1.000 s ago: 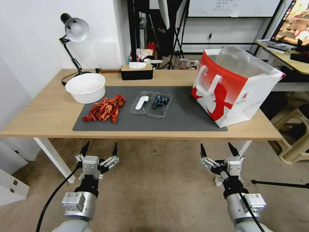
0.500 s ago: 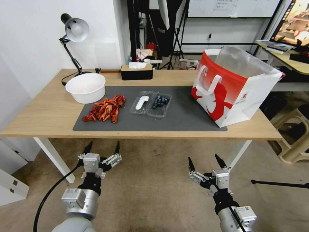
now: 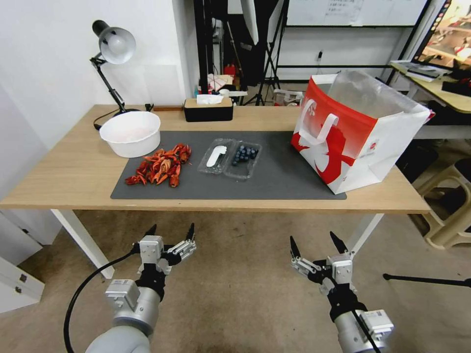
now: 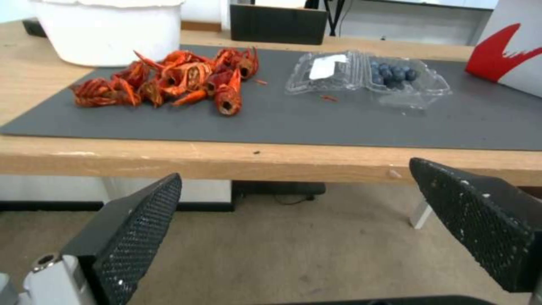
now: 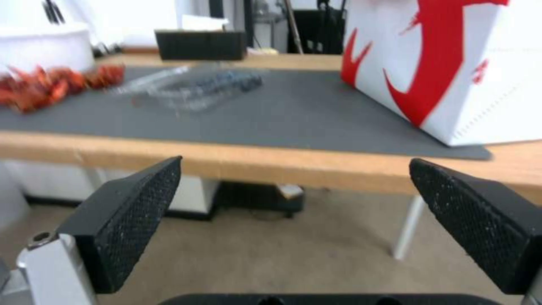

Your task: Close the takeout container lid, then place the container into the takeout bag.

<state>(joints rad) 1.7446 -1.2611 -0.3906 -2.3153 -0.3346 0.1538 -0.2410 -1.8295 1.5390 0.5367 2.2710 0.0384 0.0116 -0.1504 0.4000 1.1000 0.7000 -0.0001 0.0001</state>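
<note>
Takeout container is lying open at mat centre, its lid folded flat at 9 o'clock of the blueberry half, white label up. Going L to R across the table: white bowl is sitting at the far L, w/ a desk lamp behind it at 11 o'clock; red crayfish pile is resting on the grey mat just beside the bowl at its 5 o'clock; black tissue box is standing off the mat at 12 o'clock of the container; takeout bag is standing upright at 3 o'clock, well apart from the container, mouth open. Below the table edge, left gripper is hovering over the floor w/ fingers spread wide, holding nothing; right gripper is hovering likewise, fingers wide apart, empty.
</note>
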